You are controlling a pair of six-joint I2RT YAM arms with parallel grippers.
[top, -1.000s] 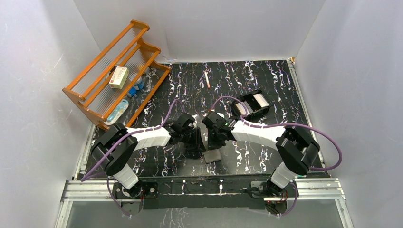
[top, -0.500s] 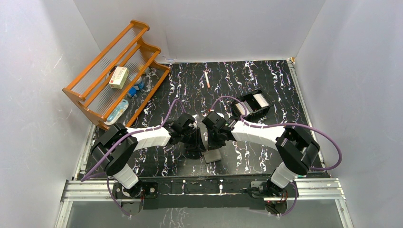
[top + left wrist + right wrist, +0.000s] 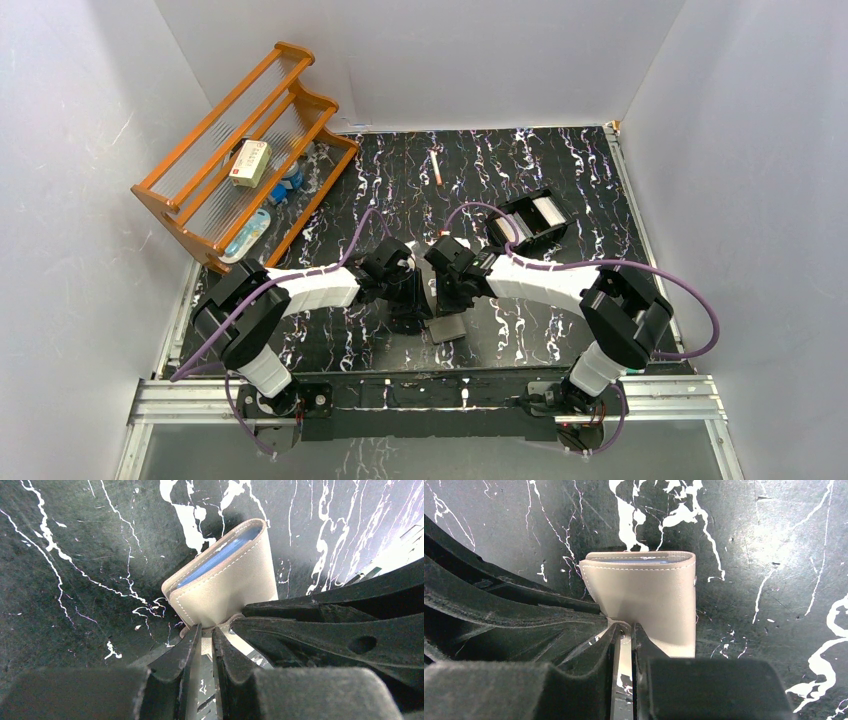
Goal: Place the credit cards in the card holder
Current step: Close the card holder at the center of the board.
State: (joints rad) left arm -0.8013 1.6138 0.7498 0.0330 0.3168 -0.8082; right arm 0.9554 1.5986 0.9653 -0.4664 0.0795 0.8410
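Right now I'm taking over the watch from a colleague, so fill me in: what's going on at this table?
Both arms meet over the card holder, which lies folded on the table near their bases. The left gripper and the right gripper each have their jaws nearly closed on its left edge, apparently pinching a flap. Pale cards sit in a black tray further back. I see no card in either gripper.
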